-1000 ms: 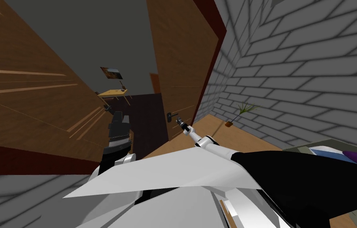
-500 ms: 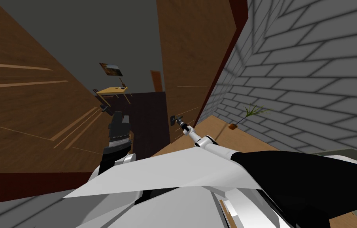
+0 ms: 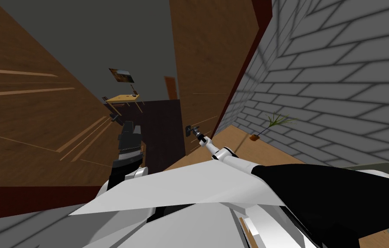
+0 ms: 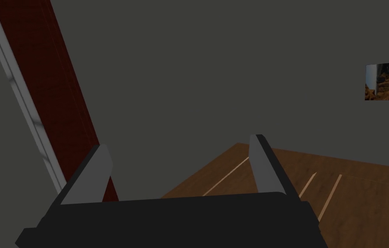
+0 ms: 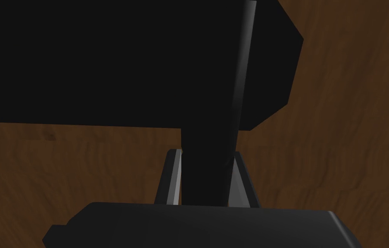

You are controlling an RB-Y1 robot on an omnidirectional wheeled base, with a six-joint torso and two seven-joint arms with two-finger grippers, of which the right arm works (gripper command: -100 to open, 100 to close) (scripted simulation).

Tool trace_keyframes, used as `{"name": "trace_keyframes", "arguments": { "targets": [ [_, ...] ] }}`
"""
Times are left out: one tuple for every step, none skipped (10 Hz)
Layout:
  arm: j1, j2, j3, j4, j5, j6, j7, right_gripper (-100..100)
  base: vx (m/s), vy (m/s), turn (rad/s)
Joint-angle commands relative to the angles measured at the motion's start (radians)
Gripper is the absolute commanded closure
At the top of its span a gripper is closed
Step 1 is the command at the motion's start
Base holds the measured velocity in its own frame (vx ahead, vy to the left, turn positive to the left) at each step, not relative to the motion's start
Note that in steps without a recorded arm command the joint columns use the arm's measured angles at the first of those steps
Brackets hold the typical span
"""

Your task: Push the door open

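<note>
Brown wood-grain door (image 3: 206, 64), dark red along its right edge, stands beside the grey brick wall (image 3: 340, 86). Its black handle (image 3: 188, 128) sits low on the edge nearest the opening. The right gripper (image 3: 196, 131) is clamped narrow on the handle, with a finger pressing each side. The left gripper (image 3: 128, 128) hangs before the opening, fingers wide, holding nothing. Beyond are a table (image 3: 122, 100) and a picture (image 3: 121, 75). A plant (image 3: 271, 125) stands on the wooden floor (image 3: 271, 150).

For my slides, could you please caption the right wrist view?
Right hand shut on the black handle of a brown wooden door.
</note>
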Motion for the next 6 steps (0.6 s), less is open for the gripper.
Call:
{"name": "trace_keyframes", "arguments": {
  "targets": [
    [0.007, 0.001, 0.002, 0.003, 0.000, -0.001, -0.001, 100, 0.000, 0.000, 0.000],
    [0.001, -0.002, -0.010, 0.001, -0.004, 0.002, 0.007, 100, 0.086, 0.061, -0.018],
    [0.002, -0.003, -0.016, 0.002, -0.007, 0.003, 0.011, 100, 0.138, 0.108, -0.052],
    [0.003, -0.004, -0.021, 0.003, -0.009, 0.004, 0.014, 100, 0.133, 0.115, -0.041],
    [0.004, -0.005, -0.030, 0.004, -0.014, 0.005, 0.021, 100, 0.151, 0.119, -0.031],
    [0.005, -0.006, -0.035, 0.004, -0.016, 0.006, 0.024, 100, 0.156, 0.096, -0.012]
  ]
}}
